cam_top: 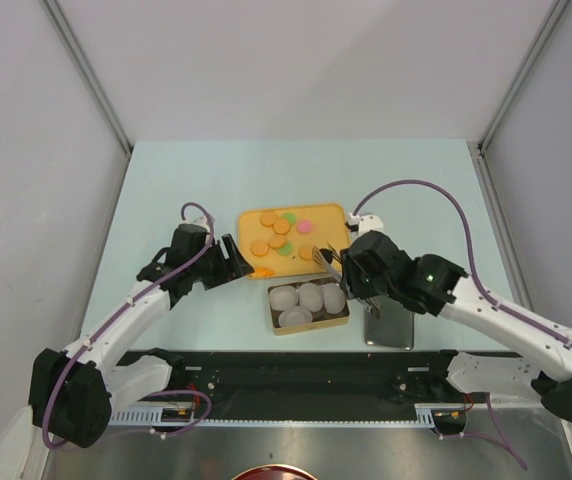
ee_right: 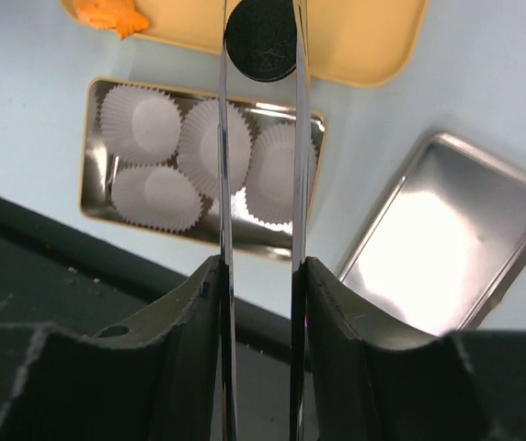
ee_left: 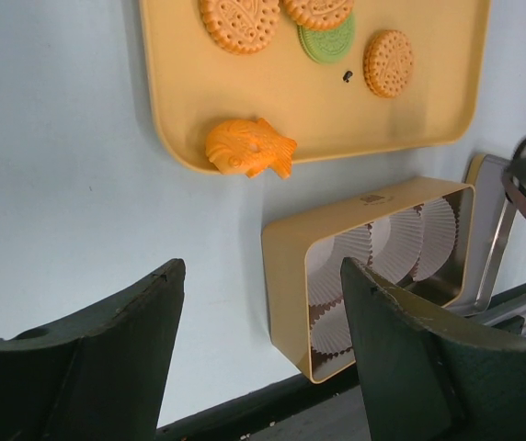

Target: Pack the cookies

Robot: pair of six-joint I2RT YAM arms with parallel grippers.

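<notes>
Our right pincer (ee_right: pixel 260 276) clamps the tongs (ee_right: pixel 222 165), whose tips pinch the black cookie (ee_right: pixel 261 39) at the yellow tray's (ee_right: pixel 373 46) near edge. Our left pincer (ee_left: pixel 263 276) hangs open. Next, we judge, carry it over a paper cup (ee_right: pixel 139 115) in the tin (ee_right: pixel 86 147) and release.

Cookies (cam_top: pixel 281 228) on tray (cam_top: pixel 332 214), behind tin (cam_top: pixel 270 310) holding paper cups (cam_top: pixel 311 296).

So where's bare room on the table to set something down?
Bare table along the far edge behind the tray, and out to both sides. Crowded in the middle: tray, tin and lid sit close, with the left gripper and right gripper close by.
</notes>
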